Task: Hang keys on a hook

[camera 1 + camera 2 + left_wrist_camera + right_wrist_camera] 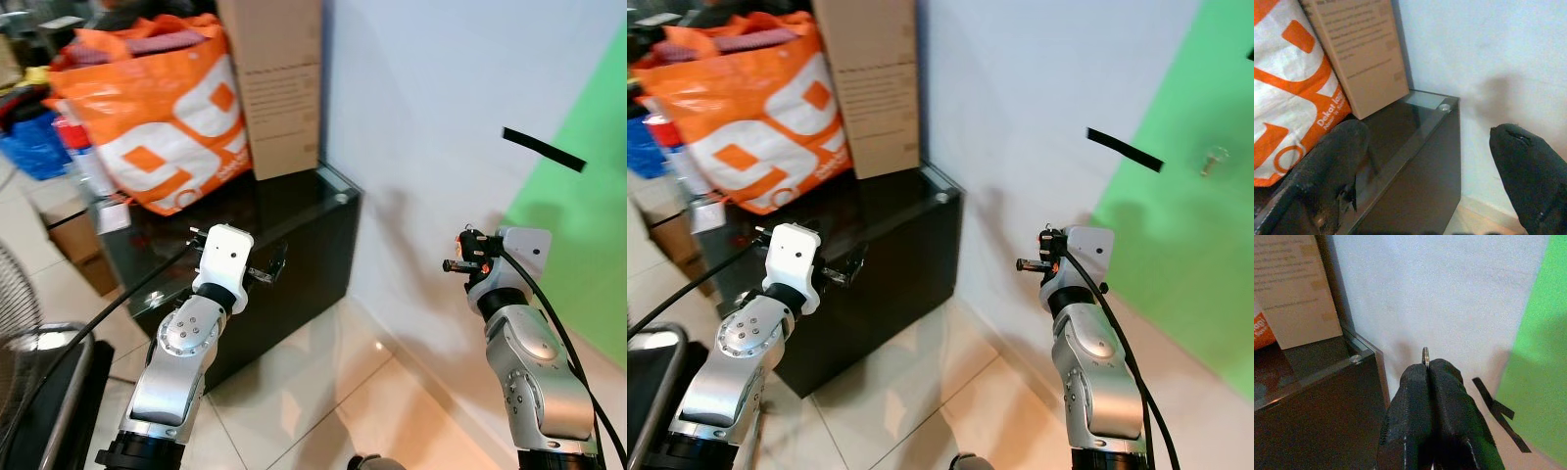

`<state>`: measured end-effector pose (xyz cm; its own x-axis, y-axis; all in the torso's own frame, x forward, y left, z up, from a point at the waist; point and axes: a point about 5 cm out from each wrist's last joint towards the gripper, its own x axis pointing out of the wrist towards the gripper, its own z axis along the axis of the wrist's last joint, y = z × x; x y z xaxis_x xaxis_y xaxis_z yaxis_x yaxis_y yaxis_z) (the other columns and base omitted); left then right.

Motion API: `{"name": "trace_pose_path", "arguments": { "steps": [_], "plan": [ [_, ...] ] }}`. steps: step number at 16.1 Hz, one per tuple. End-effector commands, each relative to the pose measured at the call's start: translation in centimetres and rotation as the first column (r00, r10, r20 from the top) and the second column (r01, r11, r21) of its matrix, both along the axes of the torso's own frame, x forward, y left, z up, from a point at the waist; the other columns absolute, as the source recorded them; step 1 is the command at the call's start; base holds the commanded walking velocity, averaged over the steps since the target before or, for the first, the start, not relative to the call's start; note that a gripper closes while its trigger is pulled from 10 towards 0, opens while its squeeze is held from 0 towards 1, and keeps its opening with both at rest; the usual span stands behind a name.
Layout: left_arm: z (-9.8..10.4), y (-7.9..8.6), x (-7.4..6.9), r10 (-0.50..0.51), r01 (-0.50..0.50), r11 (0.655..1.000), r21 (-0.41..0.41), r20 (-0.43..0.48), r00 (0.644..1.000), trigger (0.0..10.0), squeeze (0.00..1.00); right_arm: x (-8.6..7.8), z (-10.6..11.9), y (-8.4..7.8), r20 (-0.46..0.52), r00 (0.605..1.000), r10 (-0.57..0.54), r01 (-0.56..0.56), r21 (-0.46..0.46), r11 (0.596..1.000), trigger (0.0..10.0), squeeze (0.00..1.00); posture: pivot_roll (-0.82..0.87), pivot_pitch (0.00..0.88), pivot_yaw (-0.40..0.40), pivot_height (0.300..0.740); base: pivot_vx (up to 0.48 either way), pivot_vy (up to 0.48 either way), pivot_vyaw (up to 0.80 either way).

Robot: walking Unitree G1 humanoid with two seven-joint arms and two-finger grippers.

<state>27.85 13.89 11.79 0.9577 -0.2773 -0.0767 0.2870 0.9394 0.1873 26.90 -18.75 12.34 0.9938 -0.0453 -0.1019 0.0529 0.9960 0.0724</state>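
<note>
Bright, even light; soft grey shadows lie on the wall (421,108). The floor (377,345) shows a glare spot. Wrist views are slightly soft.

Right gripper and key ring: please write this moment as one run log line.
right gripper: shut on key ring | left gripper: open, idle | hook: on green wall, bare | keys: not yet hung

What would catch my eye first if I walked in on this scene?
Probably the big orange bag beside a cardboard box on the black glass-topped cabinet at left. Then the green wall panel at right with a small hook, and the right gripper pinching a metal key ring.
</note>
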Motion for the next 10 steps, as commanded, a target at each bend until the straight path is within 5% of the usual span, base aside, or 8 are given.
{"name": "trace_pose_path", "arguments": {
  "steps": [1,7,10],
  "plan": [
    [0.10,0.10,0.14,0.000,0.000,1.000,0.006,0.003,1.000,10.0,0.06,0.18,0.30,0.07,0.013,1.000,0.005,-0.005,-0.010,1.000,10.0,0.00,-0.06,0.000,0.021,0.740,0.000,0.000,-0.80],
    [0.30,0.32,0.12,-0.029,0.029,1.000,0.011,0.003,1.000,10.0,0.07,0.12,0.05,0.61,0.014,1.000,0.020,-0.020,0.001,1.000,10.0,0.00,-0.06,0.000,0.041,0.740,0.000,0.000,-0.80],
    [0.37,0.28,0.19,-0.040,0.039,0.999,0.010,0.004,0.999,10.0,0.08,0.15,0.00,0.66,0.016,1.000,0.020,-0.020,0.002,1.000,10.0,0.00,-0.06,0.000,0.046,0.740,0.266,0.000,-0.80]
  ]
}}
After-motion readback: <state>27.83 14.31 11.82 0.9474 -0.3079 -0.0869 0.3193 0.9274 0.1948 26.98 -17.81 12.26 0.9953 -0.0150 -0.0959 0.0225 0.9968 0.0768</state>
